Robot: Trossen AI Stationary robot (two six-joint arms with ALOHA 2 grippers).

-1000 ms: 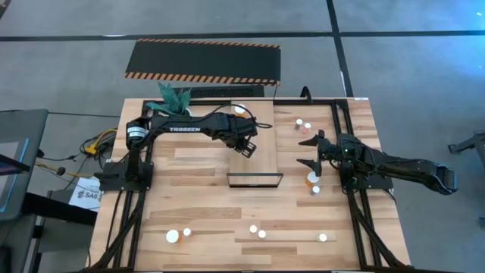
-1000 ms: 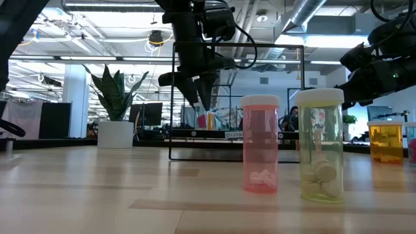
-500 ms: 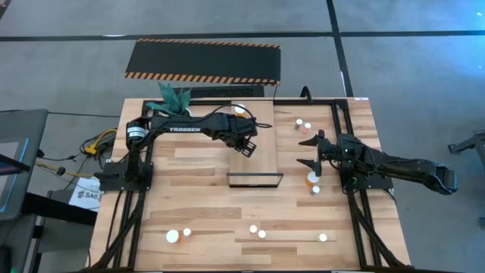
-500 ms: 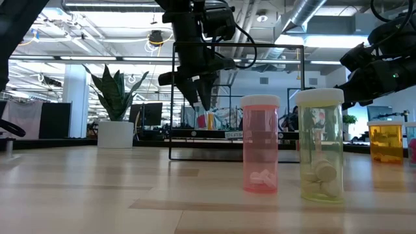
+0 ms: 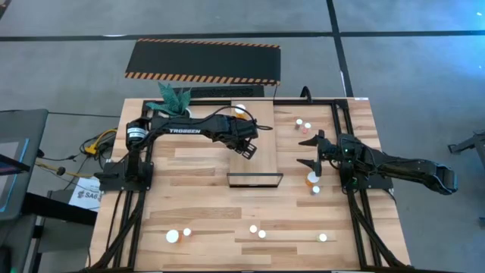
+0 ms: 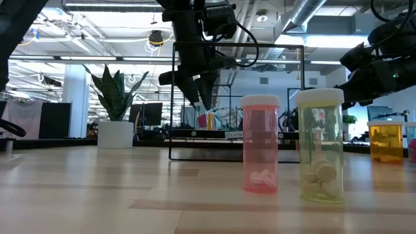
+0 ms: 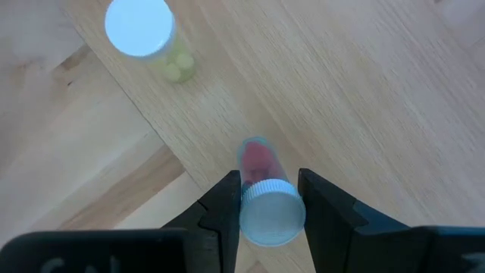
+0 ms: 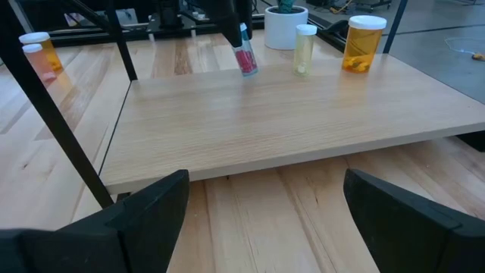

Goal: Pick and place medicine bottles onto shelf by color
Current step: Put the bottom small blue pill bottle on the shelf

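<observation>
The left gripper (image 5: 247, 144) reaches over the long pale smooth wood shelf board (image 5: 261, 159), its two dark fingers (image 7: 224, 205) pinching a small bluish white-capped medicine bottle (image 7: 265, 199) just below the cap; from the right wrist the same bottle (image 8: 244, 54) hangs tilted with its lower end at or just above the board, though contact cannot be confirmed. On the shelf (image 8: 258, 121) near it stand a small yellowish white-capped bottle (image 8: 305, 48) and, further toward the board's edge, a larger orange white-capped bottle (image 8: 362, 43); a white pot with a green plant (image 8: 286, 15) sits behind them. From the left wrist the yellowish bottle (image 7: 144, 34) appears from above, apart from the held one. The right gripper (image 5: 311, 152) hovers beside the shelf's right long edge with its fingers spread wide and nothing between them, an orange bottle (image 5: 311, 179) on the plank tabletop (image 5: 197, 205) just beside it. More bottles stand loose along the table's front strip (image 5: 254, 228); at table height a pink one (image 6: 260, 144) and a yellowish one (image 6: 320, 144) stand side by side, close to the low camera.
</observation>
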